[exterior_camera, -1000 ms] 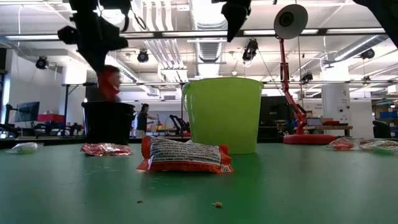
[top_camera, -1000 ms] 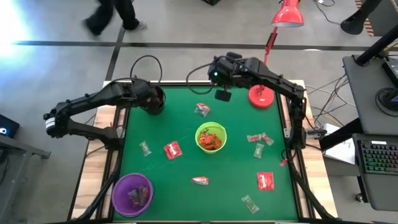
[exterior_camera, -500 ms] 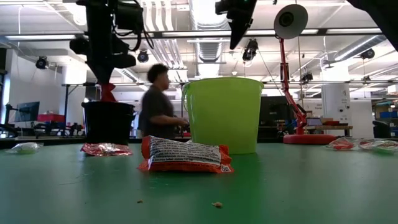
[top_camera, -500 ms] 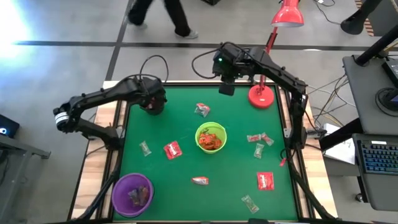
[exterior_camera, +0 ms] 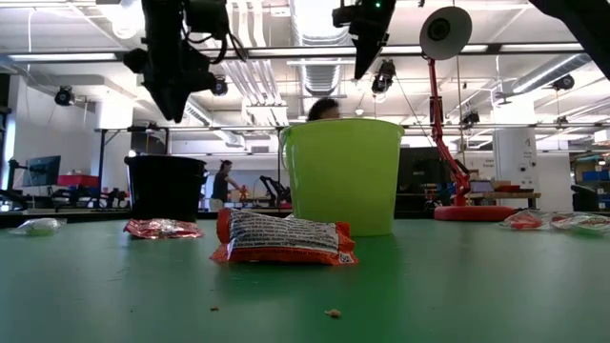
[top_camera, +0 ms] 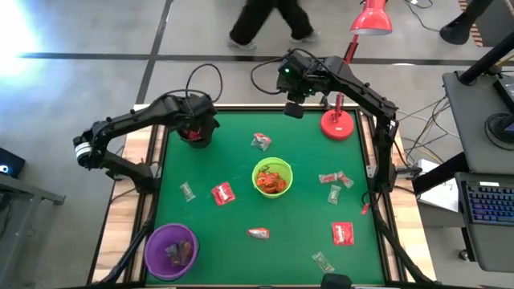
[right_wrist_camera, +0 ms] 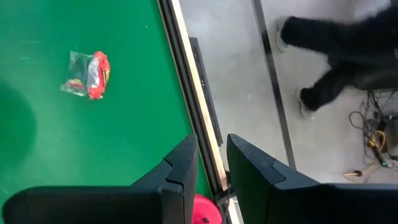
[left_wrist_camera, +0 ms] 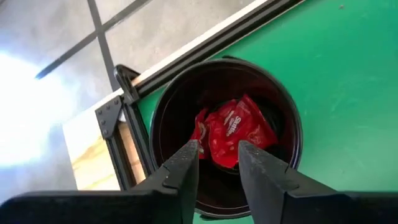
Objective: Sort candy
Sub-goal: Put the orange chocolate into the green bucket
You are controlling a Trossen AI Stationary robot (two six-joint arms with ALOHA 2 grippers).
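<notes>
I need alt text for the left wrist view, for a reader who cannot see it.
The left gripper hangs open above a round black bowl that holds flat red candy packets. The bowl stands at the corner of the green table, beside its black frame and the grey floor.

Flat red packets [left_wrist_camera: 233, 130] lie crumpled in the black bowl [left_wrist_camera: 290, 118]. More orange-red wrappers [top_camera: 273, 180] fill the lime-green bowl [top_camera: 259, 184]. Other candy lies scattered on the green tabletop [top_camera: 241, 213]: a red packet [top_camera: 222, 193], another red packet [top_camera: 343, 234], and clear twist wrappers [top_camera: 323, 262].
</notes>
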